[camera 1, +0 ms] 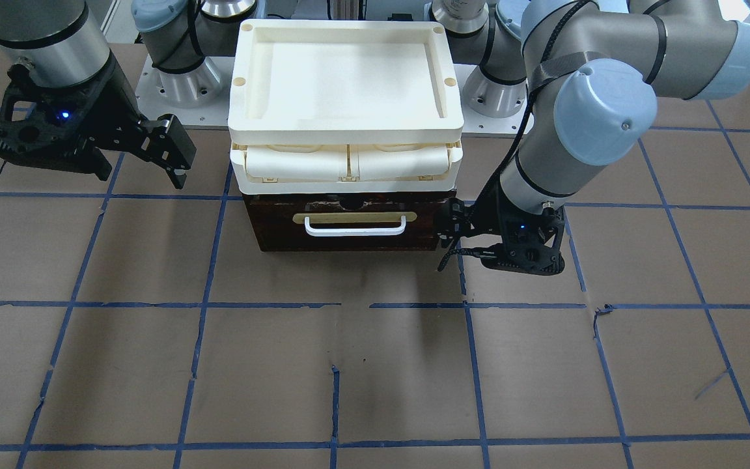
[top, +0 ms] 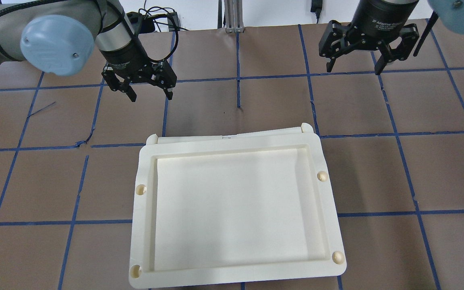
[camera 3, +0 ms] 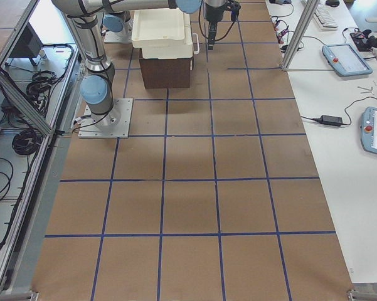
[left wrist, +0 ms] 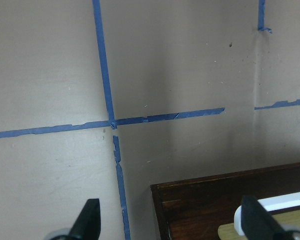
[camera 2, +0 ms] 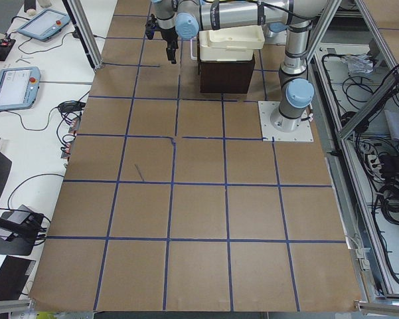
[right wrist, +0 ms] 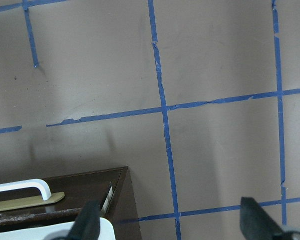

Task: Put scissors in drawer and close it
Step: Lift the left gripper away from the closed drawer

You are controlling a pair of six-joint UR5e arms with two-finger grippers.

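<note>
My left jaws, apart and empty, hang just beside the drawer [camera 1: 349,238] corner, right jaws apart well off; drawer looks shut, scissors unseen, likely inside, so I'd just press the front flush, clear of the handle [camera 1: 355,226].

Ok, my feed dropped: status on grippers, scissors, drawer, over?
Status: left gripper open, empty, beside the drawer; right gripper open, empty, off to the other side. Drawer looks shut; scissors in no view. Nothing blocks its handle.
</note>
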